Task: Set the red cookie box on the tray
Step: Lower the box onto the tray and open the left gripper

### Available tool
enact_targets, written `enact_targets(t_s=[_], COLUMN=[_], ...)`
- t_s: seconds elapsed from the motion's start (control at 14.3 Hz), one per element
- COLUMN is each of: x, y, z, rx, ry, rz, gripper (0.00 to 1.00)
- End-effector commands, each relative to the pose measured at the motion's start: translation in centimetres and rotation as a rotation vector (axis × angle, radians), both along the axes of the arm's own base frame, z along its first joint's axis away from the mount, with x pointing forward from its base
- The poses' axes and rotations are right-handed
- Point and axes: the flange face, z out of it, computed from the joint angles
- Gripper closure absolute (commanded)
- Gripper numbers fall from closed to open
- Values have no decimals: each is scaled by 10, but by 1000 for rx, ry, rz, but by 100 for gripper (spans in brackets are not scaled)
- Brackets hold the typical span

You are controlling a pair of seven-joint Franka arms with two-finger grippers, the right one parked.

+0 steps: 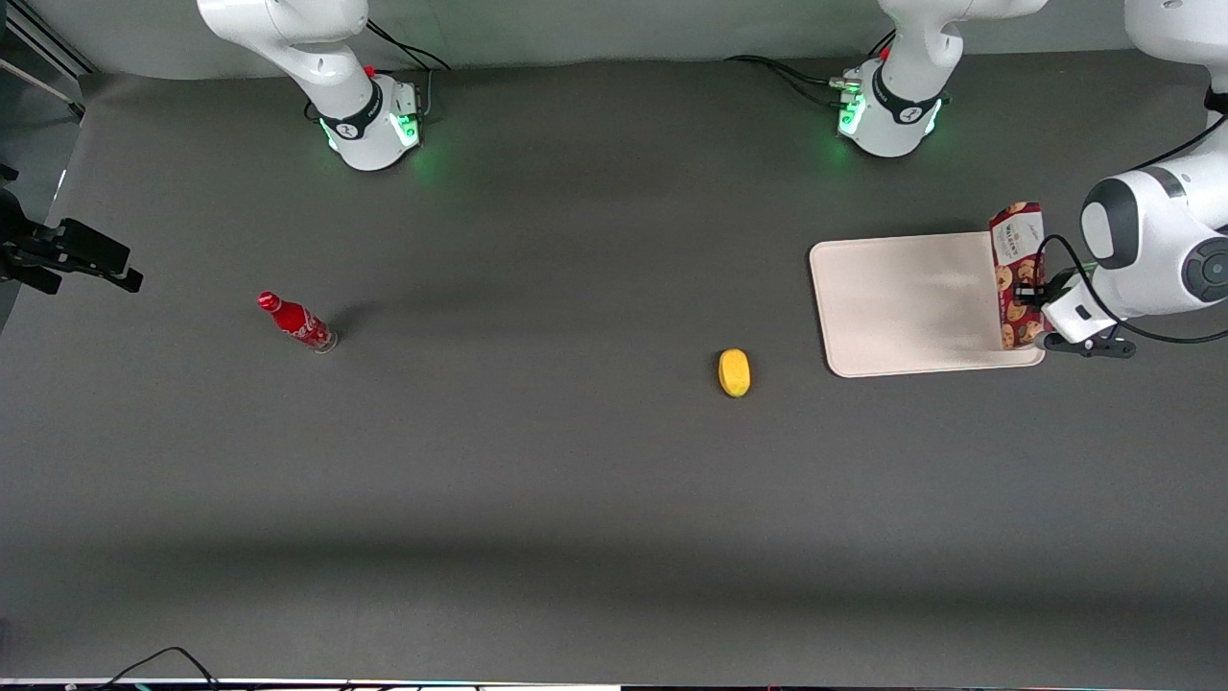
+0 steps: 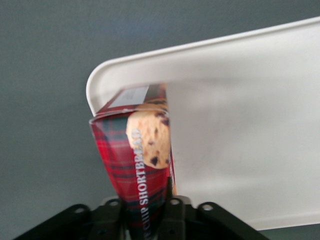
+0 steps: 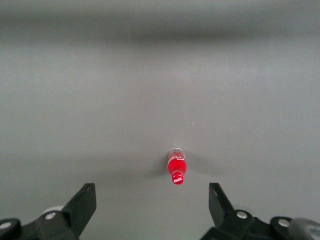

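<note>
I have the gripper [image 1: 1034,291] clamped on the box [image 1: 1018,275], which hangs over the tray [image 1: 902,307] edge at the working arm's end, so only lowering and release remain

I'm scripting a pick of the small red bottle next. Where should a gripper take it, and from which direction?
Grip the red bottle across its wider body, below the thin cap, probably coming down from above: it lies on its side alone on the table. Currently the gripper is shut on the red cookie box at the tray edge.
</note>
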Motion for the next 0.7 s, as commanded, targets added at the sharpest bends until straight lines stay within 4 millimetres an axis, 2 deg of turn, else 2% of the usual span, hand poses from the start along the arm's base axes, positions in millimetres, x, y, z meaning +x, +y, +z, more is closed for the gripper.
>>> enact_targets(t_s=[0.0,0.14,0.21,0.42,0.63], x=[-4,1,8,39,66], y=[3,3,4,4,-9], z=[-1,13,29,114,202], rx=[3,0,-4,-17,-18], ry=[-14,-19,-12,25,24], rz=[6,5,9,24,5], gripper=[0,0,0,0,0])
